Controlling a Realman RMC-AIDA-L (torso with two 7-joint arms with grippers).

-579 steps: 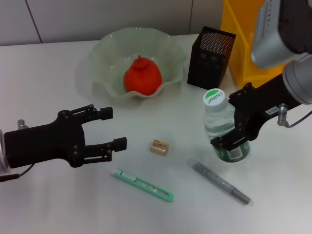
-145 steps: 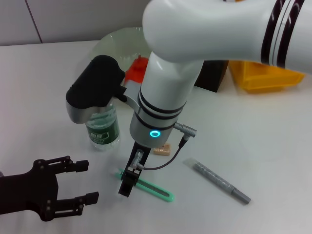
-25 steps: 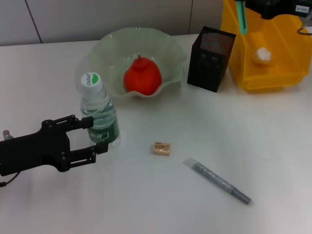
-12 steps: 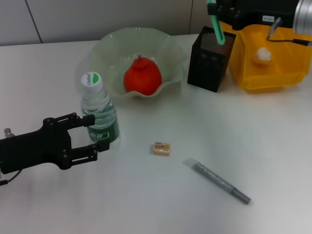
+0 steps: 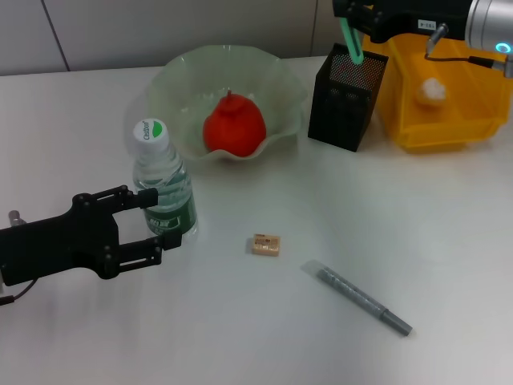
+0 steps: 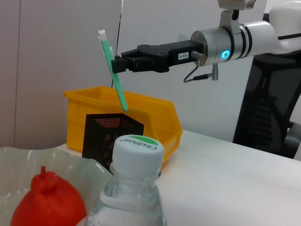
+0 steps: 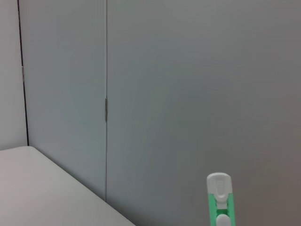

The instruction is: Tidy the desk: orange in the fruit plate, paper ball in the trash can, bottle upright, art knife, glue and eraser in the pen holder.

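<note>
My right gripper (image 5: 351, 18) is shut on the green art knife (image 5: 349, 38), which hangs tilted with its lower tip at the rim of the black mesh pen holder (image 5: 346, 96). The left wrist view shows the art knife (image 6: 114, 70) above the pen holder (image 6: 111, 135). The orange (image 5: 233, 124) lies in the pale green fruit plate (image 5: 280, 88). The bottle (image 5: 163, 188) stands upright, and my left gripper (image 5: 160, 218) is open beside its base. On the table lie the eraser (image 5: 264, 244) and the grey glue stick (image 5: 358, 297). The paper ball (image 5: 429, 91) lies in the yellow trash can (image 5: 473, 120).
The trash can stands right beside the pen holder at the back right. The fruit plate sits just left of the holder. A grey wall runs behind the table.
My right gripper has carried the art knife leftward from over the trash can to above the pen holder. The left arm has barely moved.
</note>
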